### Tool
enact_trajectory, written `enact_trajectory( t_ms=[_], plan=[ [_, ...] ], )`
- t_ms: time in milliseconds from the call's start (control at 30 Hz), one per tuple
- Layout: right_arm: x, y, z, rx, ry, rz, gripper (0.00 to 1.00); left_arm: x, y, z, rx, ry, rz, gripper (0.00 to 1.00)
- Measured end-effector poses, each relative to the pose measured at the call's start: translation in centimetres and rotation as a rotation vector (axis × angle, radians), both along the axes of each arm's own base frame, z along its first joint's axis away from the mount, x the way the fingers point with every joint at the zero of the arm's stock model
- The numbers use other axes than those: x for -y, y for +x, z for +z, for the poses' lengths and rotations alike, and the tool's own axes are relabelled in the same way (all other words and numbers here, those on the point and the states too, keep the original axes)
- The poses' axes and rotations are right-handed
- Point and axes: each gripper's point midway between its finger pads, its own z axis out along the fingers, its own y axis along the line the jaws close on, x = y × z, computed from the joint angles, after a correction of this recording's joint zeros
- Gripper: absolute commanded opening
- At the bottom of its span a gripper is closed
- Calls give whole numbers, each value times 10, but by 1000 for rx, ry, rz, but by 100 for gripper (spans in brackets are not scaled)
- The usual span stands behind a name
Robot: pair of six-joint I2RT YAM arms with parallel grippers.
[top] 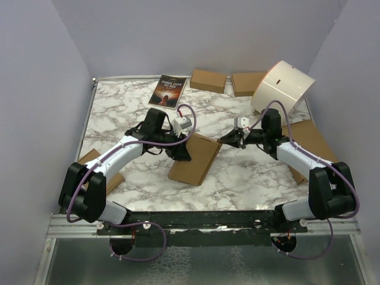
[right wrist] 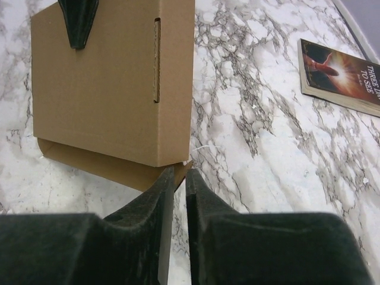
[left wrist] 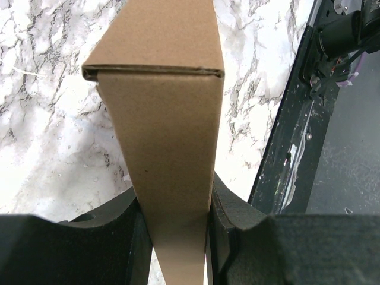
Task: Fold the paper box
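At mid-table, clamped tight on the 9 o'clock edge of the paper box (top: 196, 161): left gripper (left wrist: 175, 205). Off its 2 o'clock corner, right gripper (right wrist: 179, 178) pressed almost together, unclear whether nipping cardboard. Mostly folded into a shallow mailer; left to tuck, seemingly, one flap (right wrist: 101, 164) lying out underneath.

High rear view facing down, close wrist views, sharing paper box (top: 199, 160)
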Motion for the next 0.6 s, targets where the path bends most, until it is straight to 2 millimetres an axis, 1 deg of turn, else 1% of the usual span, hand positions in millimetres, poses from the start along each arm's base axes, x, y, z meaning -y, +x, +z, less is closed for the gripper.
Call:
enact_trajectory(
  t_ms=[67,233,333,467,600],
  plan=[
    [1,1,-1,-1,-4,-7,21,0,0,0,1,0,-1,0],
    [2,4,-3,-7,-12,-27,20,0,0,0,4,-2,-5,0],
    [2,5,-5,-17,-14,-31,15,0,0,0,5,-3,-5,0],
    [2,5,-9,-34,-16,-32,4,0,0,0,4,-2,-5,0],
    [2,3,-11,-44,-20,-28,1,0,0,0,4,-2,-4,0]
  ],
)
